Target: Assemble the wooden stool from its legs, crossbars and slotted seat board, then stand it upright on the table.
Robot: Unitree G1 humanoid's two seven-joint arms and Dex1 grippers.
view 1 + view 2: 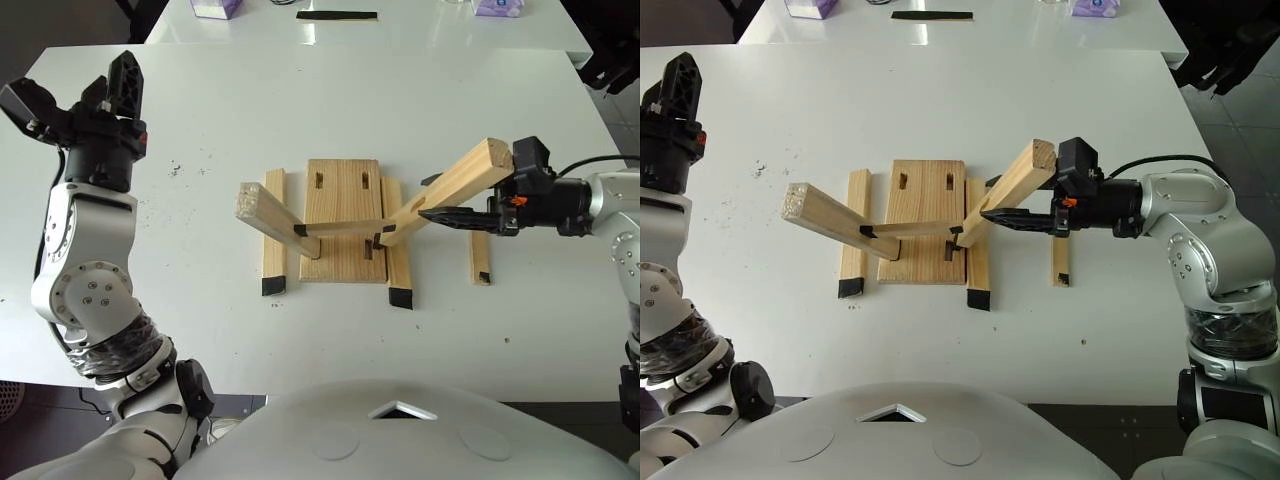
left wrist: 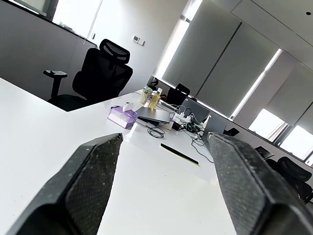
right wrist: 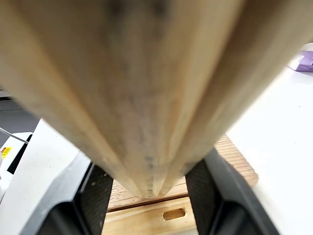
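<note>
Two wooden legs joined by a crossbar (image 1: 345, 228) are tilting up as one frame over the slotted seat board (image 1: 340, 195). The board is lying flat in the middle of the white tabletop (image 1: 300, 110). The right jaws are clamping the right-hand leg (image 1: 462, 180) of that frame partway along its length. In the right wrist view the wood is sitting tight between the two pads (image 3: 98, 196). The left-hand leg (image 1: 262, 208) is rising toward the robot's left, with its lower end down by the board's near left corner. A third leg (image 1: 274, 240) is lying flat just beside the board's left edge, and a fourth leg (image 1: 399, 265) is lying along its right edge. A black-tipped stick (image 1: 481, 262) is lying farther right, partly hidden beneath the right arm. The left jaws are hanging wide open and gripping nothing, with their fingers (image 2: 93, 191) spread. They are raised at the robot's left, well apart from the wood.
</note>
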